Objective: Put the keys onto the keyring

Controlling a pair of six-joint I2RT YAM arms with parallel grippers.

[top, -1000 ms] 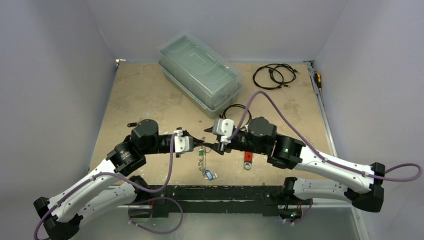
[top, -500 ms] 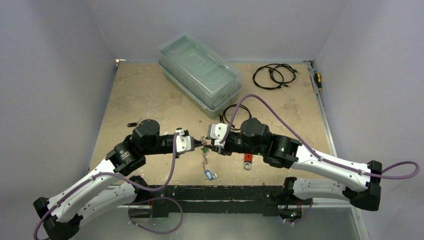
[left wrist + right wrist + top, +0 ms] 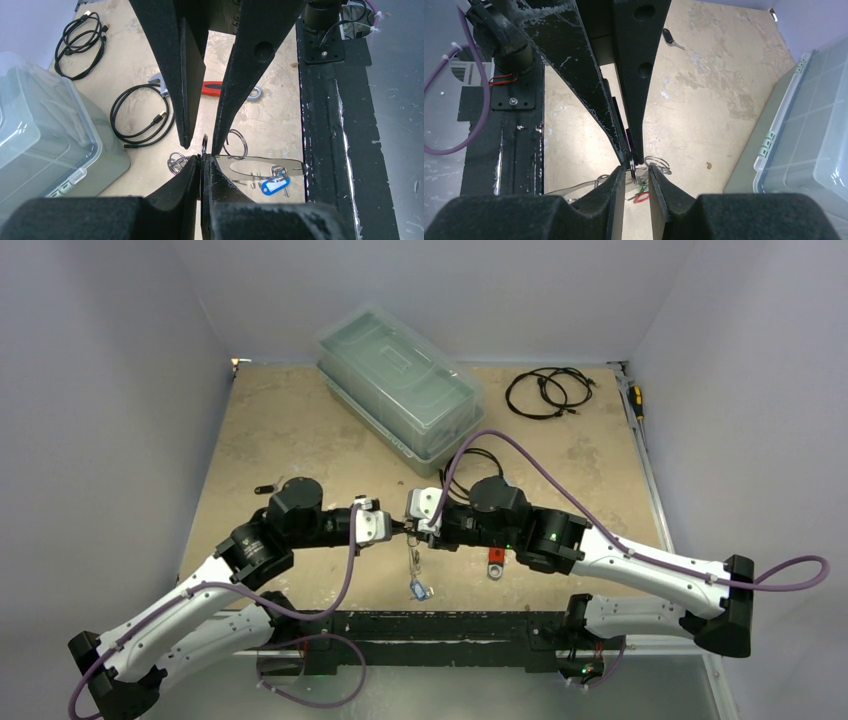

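Left end effector (image 3: 203, 159) clenched on small silvery metal ring (image 3: 204, 141); right end effector (image 3: 635, 171) part-released, straddling it. Blue-tagged metal key (image 3: 275, 186) nearby.

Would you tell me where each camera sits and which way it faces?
Top external: above, behind the bases, looking down on the tan table; both arms show.
Left wrist: on the left hand, facing the right hand, red-handled wrench; own fingers show.
Right wrist: on the right hand, facing the left hand; own fingers show.
All share the clear plastic box.
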